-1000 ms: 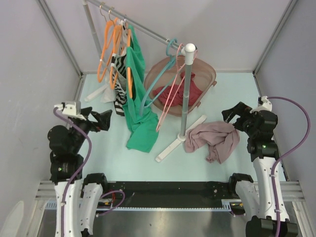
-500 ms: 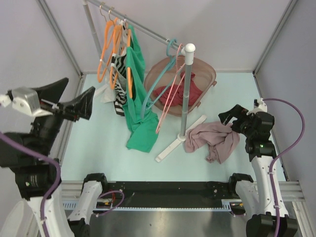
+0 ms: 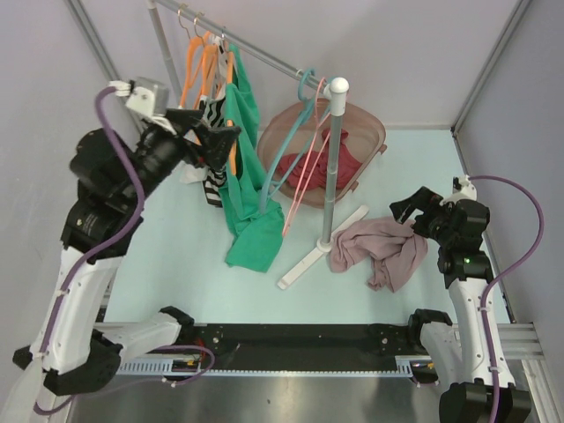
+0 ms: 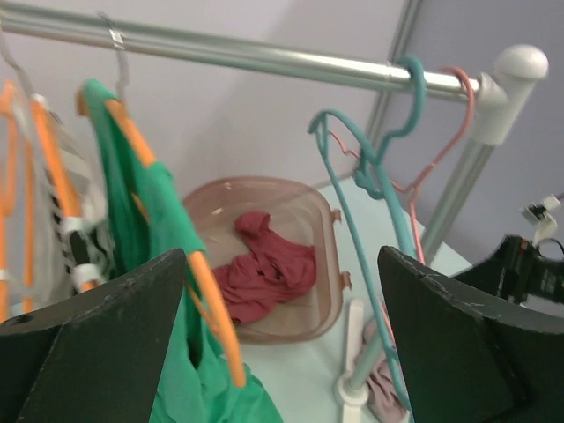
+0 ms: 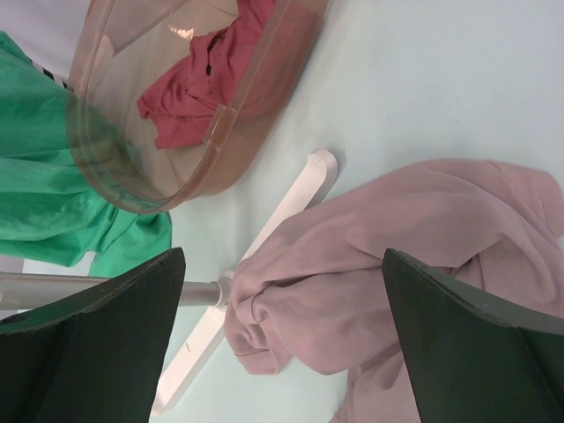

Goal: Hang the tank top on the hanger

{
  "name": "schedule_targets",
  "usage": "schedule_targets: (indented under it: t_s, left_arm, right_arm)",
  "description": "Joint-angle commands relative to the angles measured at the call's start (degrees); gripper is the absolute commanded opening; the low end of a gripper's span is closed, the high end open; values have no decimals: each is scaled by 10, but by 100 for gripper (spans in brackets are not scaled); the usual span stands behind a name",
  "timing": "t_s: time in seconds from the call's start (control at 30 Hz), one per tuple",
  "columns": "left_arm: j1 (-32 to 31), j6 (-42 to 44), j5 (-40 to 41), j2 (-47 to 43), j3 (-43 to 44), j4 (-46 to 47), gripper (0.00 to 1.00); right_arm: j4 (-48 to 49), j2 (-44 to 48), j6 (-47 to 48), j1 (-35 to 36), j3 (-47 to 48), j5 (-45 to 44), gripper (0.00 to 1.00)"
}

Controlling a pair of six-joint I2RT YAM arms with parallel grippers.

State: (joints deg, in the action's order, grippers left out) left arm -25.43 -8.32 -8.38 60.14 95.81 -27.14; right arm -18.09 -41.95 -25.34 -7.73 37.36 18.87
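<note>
The left gripper (image 3: 218, 134), jaws spread wide on nothing, hangs upper left in the top view, against the orange hangers (image 3: 196, 79) and green garment (image 3: 248, 185). The right gripper (image 3: 407, 204), likewise apart and empty, sits centre right, just beside the tank top (image 3: 381, 248), which lies crumpled on the table (image 3: 176, 264). The hanger (image 3: 301, 183) hangs from the rail (image 3: 264, 55), upper centre.

A robotics lab test cell: plain panel walls (image 3: 397, 53) in aluminium framing (image 3: 493, 63) enclose a pale mint surface (image 3: 176, 264) carrying a clothes rail (image 3: 264, 55), with robot arms (image 3: 471, 291) bolted at its edge.
</note>
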Motion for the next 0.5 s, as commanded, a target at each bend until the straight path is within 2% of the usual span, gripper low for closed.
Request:
schedule_targets:
  t_s: [0.0,0.13,0.3,0.33,0.4,0.47]
  left_arm:
    - [-90,37,110,5,24,-6,95]
    - [-204,58,195,38,50,-45,95]
    - [-290,68,282,64,106,-53,90]
    - [-324,72,297,70,120,-53,89]
    - [-367,81,312,92,133,-55,89]
    - [-385,79,314,117,144,-57,89]
  right_arm:
    - [12,4,11,1,0,-7,100]
    - [24,-2,8,1,-10,-2,100]
    - [31,-12,7,1,-21,2,100]
    - [32,-12,8,1,-22,3,100]
    - [31,-13,11,1,-25,2,100]
    - [29,-14,14,1,-25,-2,100]
